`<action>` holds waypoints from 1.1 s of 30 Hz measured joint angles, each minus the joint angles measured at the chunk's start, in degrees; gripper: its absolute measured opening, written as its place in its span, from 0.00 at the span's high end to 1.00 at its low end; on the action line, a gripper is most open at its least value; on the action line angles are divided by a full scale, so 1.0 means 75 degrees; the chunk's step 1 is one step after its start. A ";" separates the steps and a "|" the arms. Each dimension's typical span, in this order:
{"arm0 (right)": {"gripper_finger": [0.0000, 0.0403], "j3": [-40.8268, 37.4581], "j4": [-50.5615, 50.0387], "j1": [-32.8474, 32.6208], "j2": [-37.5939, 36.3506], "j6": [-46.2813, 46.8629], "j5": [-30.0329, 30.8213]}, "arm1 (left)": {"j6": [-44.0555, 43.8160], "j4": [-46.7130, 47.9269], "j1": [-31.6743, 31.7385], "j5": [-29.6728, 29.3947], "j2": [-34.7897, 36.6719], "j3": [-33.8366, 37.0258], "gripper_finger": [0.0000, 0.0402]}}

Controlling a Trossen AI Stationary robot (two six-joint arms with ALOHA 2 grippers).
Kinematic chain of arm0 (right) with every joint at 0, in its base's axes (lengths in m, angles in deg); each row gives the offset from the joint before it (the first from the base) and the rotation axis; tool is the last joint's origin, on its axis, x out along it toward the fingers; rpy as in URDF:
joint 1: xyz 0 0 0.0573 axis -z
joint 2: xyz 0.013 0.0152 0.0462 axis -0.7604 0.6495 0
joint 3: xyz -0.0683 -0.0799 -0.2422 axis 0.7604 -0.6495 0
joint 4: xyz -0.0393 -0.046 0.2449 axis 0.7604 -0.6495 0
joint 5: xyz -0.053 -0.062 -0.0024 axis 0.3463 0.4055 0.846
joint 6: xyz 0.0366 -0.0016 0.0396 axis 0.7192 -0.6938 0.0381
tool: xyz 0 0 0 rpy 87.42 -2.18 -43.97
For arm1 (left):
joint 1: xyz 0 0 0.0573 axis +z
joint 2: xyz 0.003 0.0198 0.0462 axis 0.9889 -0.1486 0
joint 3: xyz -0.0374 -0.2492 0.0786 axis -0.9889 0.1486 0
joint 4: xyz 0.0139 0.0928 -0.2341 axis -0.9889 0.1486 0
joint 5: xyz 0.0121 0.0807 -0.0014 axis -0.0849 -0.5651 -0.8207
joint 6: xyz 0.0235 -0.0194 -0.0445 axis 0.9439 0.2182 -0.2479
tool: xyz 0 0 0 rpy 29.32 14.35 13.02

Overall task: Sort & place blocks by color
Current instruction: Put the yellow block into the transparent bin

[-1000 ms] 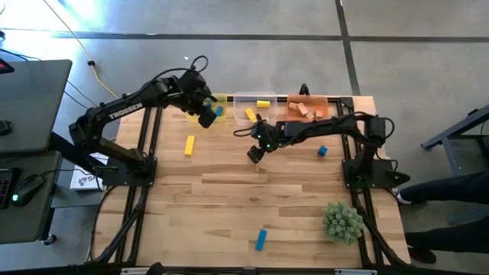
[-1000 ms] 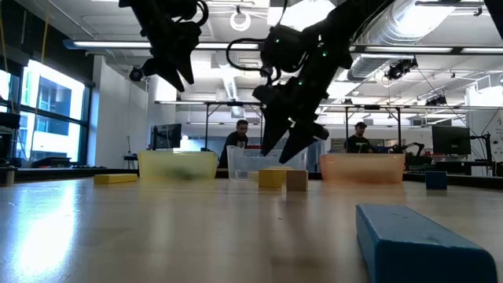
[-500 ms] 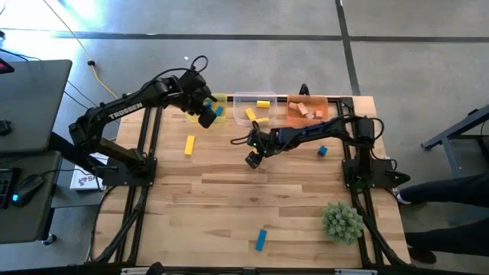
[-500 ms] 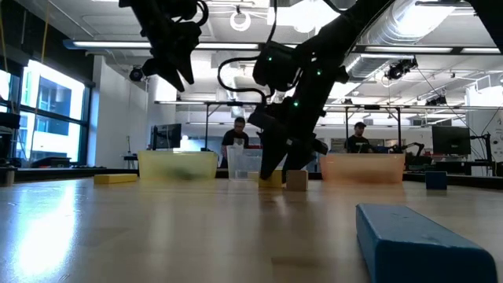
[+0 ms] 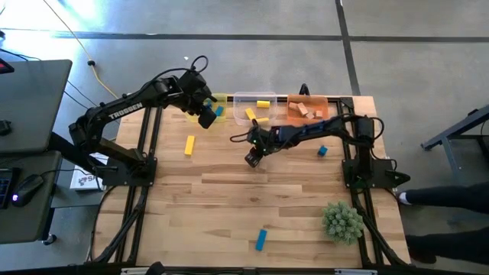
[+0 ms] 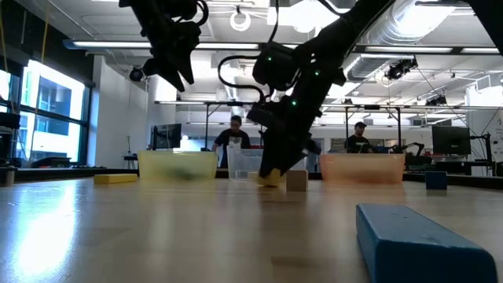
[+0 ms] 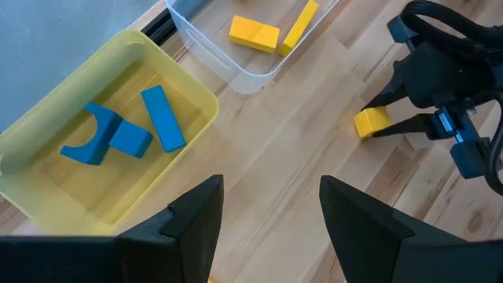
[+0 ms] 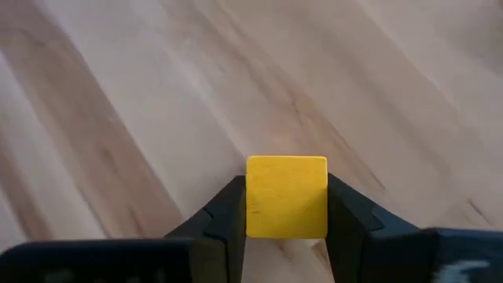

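A small yellow cube (image 8: pixel 287 196) sits on the table near the middle, in front of the clear bin (image 5: pixel 254 107). My right gripper (image 5: pixel 254 159) is shut on it and slants down from the table's right. My left gripper (image 5: pixel 208 116) hangs open and holds nothing, high over the yellow bin (image 7: pixel 118 157). That bin has blue blocks (image 7: pixel 161 118) in it. A tan cube (image 6: pixel 296 180) stands right beside the yellow cube. More blocks lie on the table: a yellow bar (image 5: pixel 189 145), a blue cube (image 5: pixel 322 151) and a blue bar (image 5: pixel 261 239). My right gripper pinches the yellow cube by two opposite side faces (image 8: pixel 255 200), one finger (image 8: pixel 224 216) on each side. The fingers slant down from the table's right and far side. The cube's bottom appears to rest on the table (image 6: pixel 271 182).
The orange bin (image 5: pixel 308 108) with tan blocks stands at the far right, next to the clear bin with yellow blocks. A spiky green plant ball (image 5: pixel 341 221) sits near the right front. People stand in the room beyond the table.
My right gripper has come down toward the table over the yellow cube, and its fingers have shut on it. The cube stays where it was. My left arm has kept still.
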 joint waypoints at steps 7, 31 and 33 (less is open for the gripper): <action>0.74 0.0633 -0.0157 0.0416 0.0009 -0.0756 -0.0827 | -0.0005 0.0000 0.0000 0.0003 0.0000 0.0003 0.50; 0.74 0.2333 -0.1154 0.2696 0.0102 -0.3479 -0.0860 | -0.0577 0.0251 0.0003 0.0003 -0.0006 0.0003 0.50; 0.74 0.2147 -0.1217 0.2835 0.0145 -0.3479 -0.0865 | -0.0716 0.0254 0.0003 0.0003 -0.0006 0.0003 0.50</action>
